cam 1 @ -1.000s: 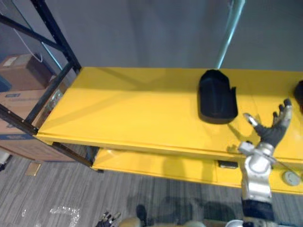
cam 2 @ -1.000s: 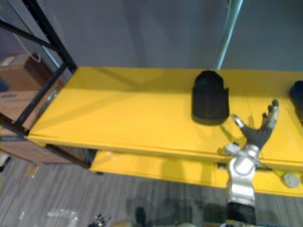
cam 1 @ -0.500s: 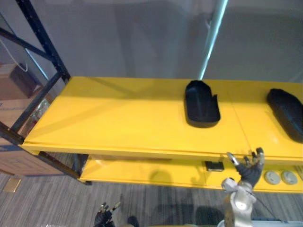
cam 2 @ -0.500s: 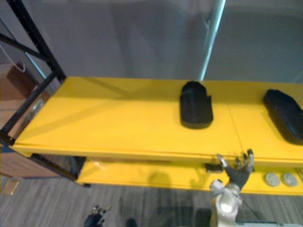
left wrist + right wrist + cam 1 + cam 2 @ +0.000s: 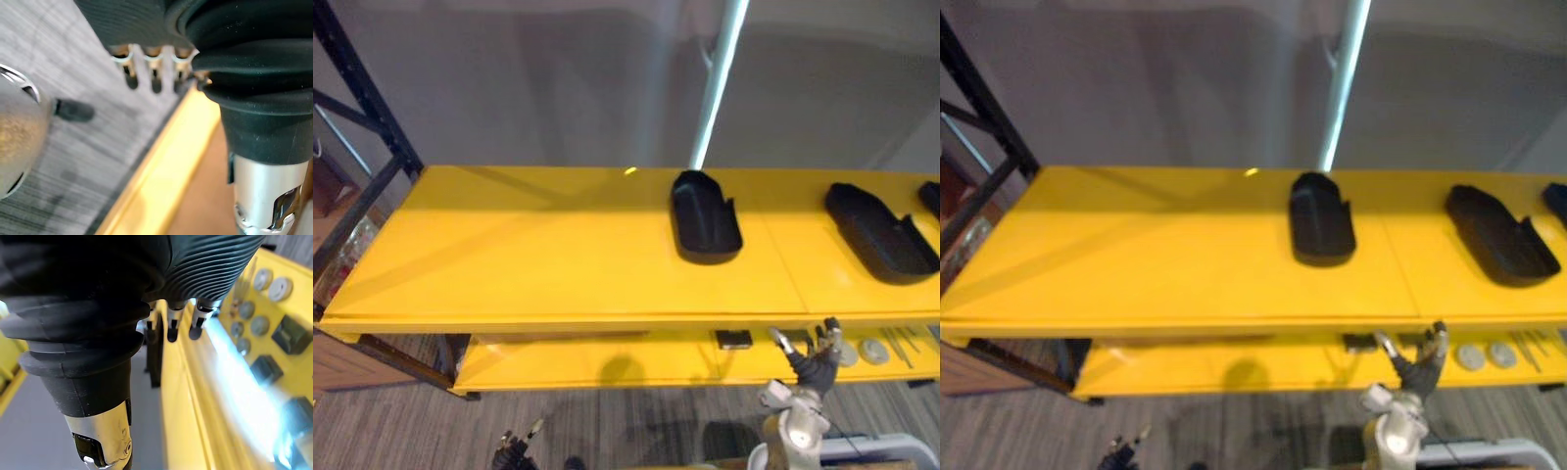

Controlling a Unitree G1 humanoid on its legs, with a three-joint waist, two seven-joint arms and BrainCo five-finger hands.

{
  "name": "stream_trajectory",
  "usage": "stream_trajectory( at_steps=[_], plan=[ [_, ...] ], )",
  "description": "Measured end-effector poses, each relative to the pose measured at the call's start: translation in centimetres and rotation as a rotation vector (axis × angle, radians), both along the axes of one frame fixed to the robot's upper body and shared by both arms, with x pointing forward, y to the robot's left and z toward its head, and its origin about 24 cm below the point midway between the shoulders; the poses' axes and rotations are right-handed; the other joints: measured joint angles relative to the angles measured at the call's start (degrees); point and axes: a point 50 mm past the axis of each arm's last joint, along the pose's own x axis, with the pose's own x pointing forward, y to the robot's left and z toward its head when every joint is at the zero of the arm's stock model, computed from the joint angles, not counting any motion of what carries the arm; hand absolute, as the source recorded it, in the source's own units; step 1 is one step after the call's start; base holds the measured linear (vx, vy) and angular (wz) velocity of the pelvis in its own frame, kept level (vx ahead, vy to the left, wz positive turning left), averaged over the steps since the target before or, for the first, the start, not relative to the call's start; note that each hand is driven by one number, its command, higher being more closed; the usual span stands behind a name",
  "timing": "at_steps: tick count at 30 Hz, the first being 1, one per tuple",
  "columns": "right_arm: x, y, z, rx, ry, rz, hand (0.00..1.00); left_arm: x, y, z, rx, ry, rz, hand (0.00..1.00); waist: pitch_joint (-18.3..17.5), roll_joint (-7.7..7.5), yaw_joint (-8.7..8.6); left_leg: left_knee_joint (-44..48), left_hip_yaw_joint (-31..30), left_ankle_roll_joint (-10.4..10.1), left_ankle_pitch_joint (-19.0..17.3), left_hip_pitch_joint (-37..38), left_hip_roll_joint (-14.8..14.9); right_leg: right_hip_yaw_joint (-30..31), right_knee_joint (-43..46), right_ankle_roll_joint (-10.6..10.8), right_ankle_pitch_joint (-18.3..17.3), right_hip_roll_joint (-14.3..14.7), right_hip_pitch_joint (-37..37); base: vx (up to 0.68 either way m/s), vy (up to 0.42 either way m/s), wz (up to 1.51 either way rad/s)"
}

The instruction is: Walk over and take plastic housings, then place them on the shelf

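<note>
Yellow shelf (image 5: 558, 264) against a grey wall, and the plastic housings are lying on its top deck. The mid-shelf housing (image 5: 705, 215) has its long axis running front to back, and the right-end housing (image 5: 881, 232) sits a bit angled. The right hand (image 5: 815, 364) hangs just below the shelf's front edge, roughly between those two, with its fingers spread and holding nothing (so it's clearly the nearer hand). The left hand (image 5: 514, 452) is way down below the shelf by the floor, fingers loose, empty too.
</note>
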Motion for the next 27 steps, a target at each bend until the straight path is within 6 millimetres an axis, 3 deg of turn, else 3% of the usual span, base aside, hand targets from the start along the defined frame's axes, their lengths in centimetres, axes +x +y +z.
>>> stream_trajectory(
  at_steps=[3,4,5,8,12,16,21,27],
  plan=[
    [0.1,-1.2,1.1,-0.045,-0.035,-0.026,0.00,-0.2,0.2,0.1,0.023,0.003,0.019,0.00,1.25,0.02,0.21,0.12,-5.86,-0.16,0.65,-2.08,-0.48,0.47,1.72,0.22,-1.36,0.30,-2.54,-0.07,-0.030,0.01],
    [0.5,-1.7,2.2,-0.090,-0.068,-0.027,0.00,0.0,0.4,0.3,0.035,-0.009,0.025,0.00,2.21,1.30,0.62,0.38,-7.48,-0.02,1.02,-3.37,-0.35,1.15,2.55,-0.05,-1.44,0.67,-4.33,-0.04,-0.043,0.01],
    [1.1,-2.2,3.4,-0.136,-0.112,-0.021,0.00,0.6,0.7,0.7,0.054,-0.037,0.038,0.00,3.73,1.10,0.73,0.40,-8.29,0.06,1.61,-5.00,-0.26,1.17,3.54,-0.36,-1.27,0.94,-5.78,-0.05,-0.045,0.08],
    [3.1,-2.5,6.0,-0.205,-0.210,-0.008,0.00,3.0,1.3,1.8,0.110,-0.125,0.004,0.00,8.11,1.58,0.96,0.40,-8.89,0.28,3.41,-7.27,0.23,1.12,5.58,-0.45,-0.15,1.47,-8.77,-0.02,-0.019,0.14],
    [4.7,-1.8,7.3,-0.220,-0.271,0.018,0.00,3.5,0.8,1.8,0.119,-0.127,-0.047,0.00,9.21,1.41,1.86,0.40,-8.67,0.31,3.36,-7.74,0.18,1.68,4.30,-0.26,0.36,1.96,-8.86,0.02,-0.004,0.01],
    [5.3,-1.3,7.7,-0.217,-0.287,0.043,0.00,3.6,0.5,1.7,0.131,-0.121,-0.103,0.00,9.27,1.51,3.15,0.41,-7.44,0.59,2.88,-7.65,-0.09,3.73,3.10,-0.13,1.06,1.93,-9.06,0.04,0.029,-0.13],
    [5.3,-1.0,7.4,-0.227,-0.267,0.041,0.00,3.8,-0.5,1.4,0.151,-0.084,-0.246,0.00,9.35,1.52,3.08,0.40,-6.71,0.88,2.33,-6.27,-0.56,4.90,2.58,-0.09,1.48,1.53,-7.93,0.01,0.031,-0.09],
    [4.7,-1.2,8.7,-0.263,-0.304,0.016,0.00,3.9,0.0,1.1,0.223,-0.006,-0.417,0.00,9.28,1.15,2.78,0.67,0.96,0.07,0.12,-2.42,0.16,13.56,-0.09,0.44,3.39,2.37,-8.13,-0.03,0.041,-0.68]
  ],
)
